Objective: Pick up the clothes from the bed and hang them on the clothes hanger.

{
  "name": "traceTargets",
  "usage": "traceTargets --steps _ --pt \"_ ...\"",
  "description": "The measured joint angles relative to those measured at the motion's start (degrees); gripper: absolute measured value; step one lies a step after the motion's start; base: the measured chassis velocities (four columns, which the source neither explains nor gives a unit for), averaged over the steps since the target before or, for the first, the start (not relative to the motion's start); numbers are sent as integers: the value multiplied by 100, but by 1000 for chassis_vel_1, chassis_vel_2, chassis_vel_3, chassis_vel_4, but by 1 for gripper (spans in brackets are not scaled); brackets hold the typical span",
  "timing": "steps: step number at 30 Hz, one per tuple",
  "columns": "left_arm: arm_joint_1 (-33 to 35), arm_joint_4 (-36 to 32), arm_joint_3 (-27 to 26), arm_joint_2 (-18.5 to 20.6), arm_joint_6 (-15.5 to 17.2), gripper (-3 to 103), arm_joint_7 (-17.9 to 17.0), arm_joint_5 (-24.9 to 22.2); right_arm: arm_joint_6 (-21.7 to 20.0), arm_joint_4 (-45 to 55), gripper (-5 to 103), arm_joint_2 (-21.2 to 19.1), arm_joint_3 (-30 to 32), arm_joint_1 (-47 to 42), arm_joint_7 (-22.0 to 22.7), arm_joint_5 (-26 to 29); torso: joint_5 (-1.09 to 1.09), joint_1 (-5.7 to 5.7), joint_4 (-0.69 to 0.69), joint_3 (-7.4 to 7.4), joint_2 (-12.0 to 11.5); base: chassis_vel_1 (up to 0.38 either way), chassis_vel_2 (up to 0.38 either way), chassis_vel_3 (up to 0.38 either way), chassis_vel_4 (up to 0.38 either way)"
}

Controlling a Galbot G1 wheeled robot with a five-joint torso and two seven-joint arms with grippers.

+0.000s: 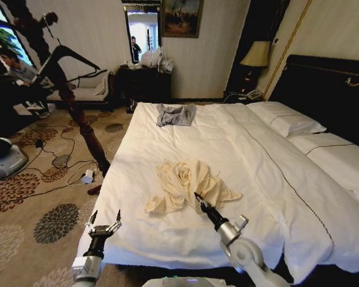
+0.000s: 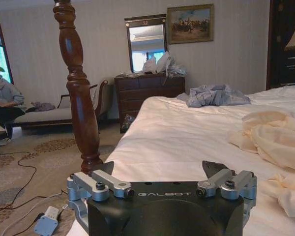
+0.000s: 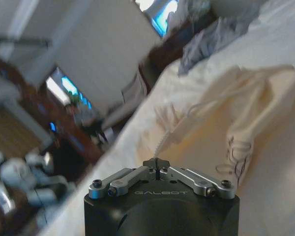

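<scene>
**A:** What is under you, and what is around it?

**B:** A very wide bed with plain white sheets (image 1: pixel 167 239), two white pillows (image 1: pixel 285 118) at about two o'clock against a tall dark headboard with gold trim (image 1: pixel 323 89). Left of the bed lies a patterned brown carpet (image 1: pixel 48 209). A tall reddish-brown turned wooden coat stand (image 1: pixel 78 113) rises at ten o'clock, and a dark wooden dresser (image 1: pixel 145 84) stands at twelve o'clock against the far wall under a mirror and a framed painting.

**A:** And the clothes?

**B:** The large cream, pale-yellow garment of thin soft fabric (image 1: pixel 185 182) lies crumpled in the middle of the sheet. A small grey garment (image 1: pixel 175 115) lies well apart from it at twelve o'clock, near the bed's far edge.

**A:** Your arms?

**B:** My right gripper (image 1: pixel 197 196) reaches up from five o'clock, its dark fingers pinched together to a point, right at the near edge of the cream garment; I cannot tell if it touches. My left gripper (image 1: pixel 105 218) hovers at seven o'clock by the bed's near left corner, fingers spread wide, holding nothing.
</scene>
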Motion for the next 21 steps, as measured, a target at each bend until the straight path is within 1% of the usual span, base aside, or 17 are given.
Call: traceTargets --steps 1,2,3,8,9,11,12,14,15,17,18,19,20,21 --pt "1 0 1 -2 -2 100 -1 1 -10 -34 0 -21 -5 -16 43 -94 0 0 0 0 0 0 0 0 0" --pt "1 0 5 -5 -2 100 -1 4 -39 -74 0 -39 -24 -20 209 -198 0 -1 0 0 0 0 0 0 0" --pt "1 0 5 -5 -2 100 -1 4 -39 -74 0 -39 -24 -20 209 -198 0 -1 0 0 0 0 0 0 0" --pt "20 -20 20 -14 -4 100 -2 28 -90 -123 0 49 -132 131 928 -266 0 -1 1 0 0 0 0 0 0" --pt "20 -20 20 -14 -4 100 -2 28 -90 -123 0 49 -132 131 928 -266 0 -1 1 0 0 0 0 0 0" --pt "23 -23 1 -6 -4 100 -2 29 -84 -128 11 84 -176 210 1074 -223 0 -1 1 0 0 0 0 0 0" --pt "24 -23 -5 -4 -4 100 -2 29 -80 -133 11 96 -191 240 1114 -208 0 -1 1 0 0 0 0 0 0" --pt "32 -24 -11 -1 -5 100 -4 29 -70 -146 21 118 -225 326 1185 -183 0 -1 1 0 0 0 0 0 0" --pt "32 -24 -11 -1 -5 100 -4 29 -70 -146 21 118 -225 326 1185 -183 0 -1 1 0 0 0 0 0 0" --pt "37 -24 -11 -2 -7 100 -5 33 -70 -160 33 119 -269 382 1217 -182 0 -1 1 0 0 0 0 0 0" --pt "38 -24 -11 -1 -7 100 -5 36 -70 -171 33 119 -290 403 1232 -185 0 -1 1 0 0 0 0 0 0" --pt "38 -24 -10 -1 -8 100 -6 41 -70 -194 38 120 -323 444 1258 -193 0 0 1 0 0 0 0 0 0" --pt "38 -24 -10 -1 -8 100 -6 41 -70 -194 38 120 -323 444 1258 -193 0 0 1 0 0 0 0 0 0" --pt "37 -24 -9 -2 -8 100 -8 45 -71 -209 44 124 -338 475 1272 -197 0 0 1 0 0 0 0 0 0"
